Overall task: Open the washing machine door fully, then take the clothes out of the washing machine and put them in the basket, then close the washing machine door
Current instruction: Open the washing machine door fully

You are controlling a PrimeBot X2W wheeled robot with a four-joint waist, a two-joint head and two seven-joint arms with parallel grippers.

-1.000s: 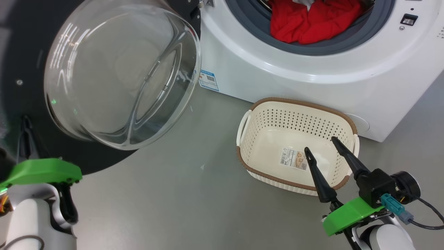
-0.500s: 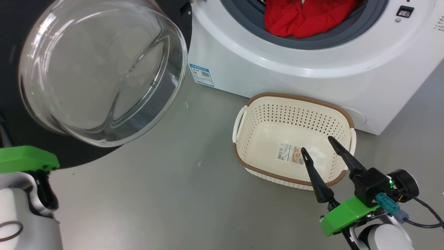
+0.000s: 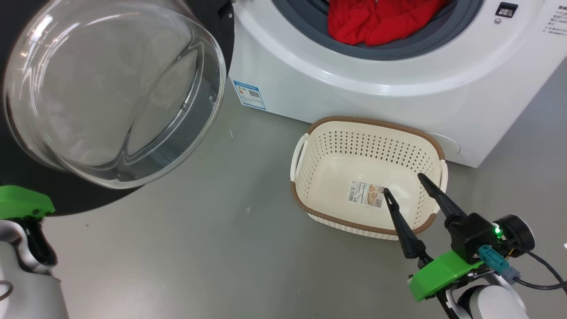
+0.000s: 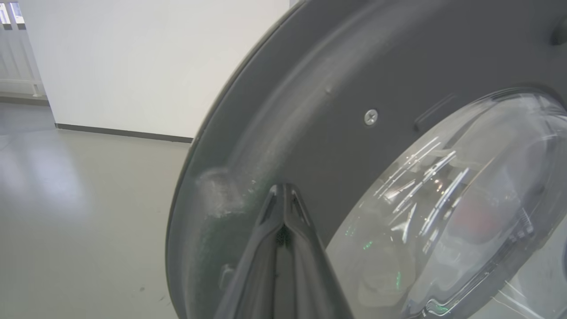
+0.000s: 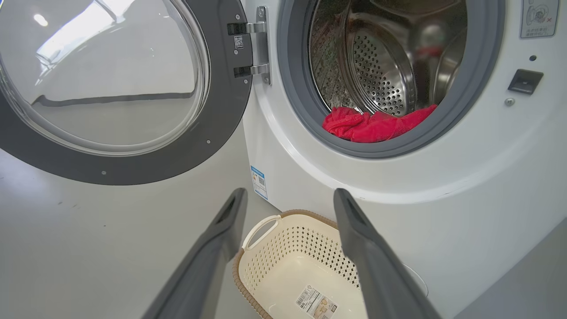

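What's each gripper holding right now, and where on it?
Nothing is held. The left gripper is shut and empty, its tips at the door rim. The right gripper hangs open over the basket.

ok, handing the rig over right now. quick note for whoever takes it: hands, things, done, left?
Left hand: shut, empty, tips at the black rim of the washing machine door; contact unclear.
Right hand: open, empty, above the basket.
Clothes: inside the washing machine. Basket: on the floor before the machine, no clothes in it.
Done: door swung wide open.
Left: move clothes to the basket, close the door.
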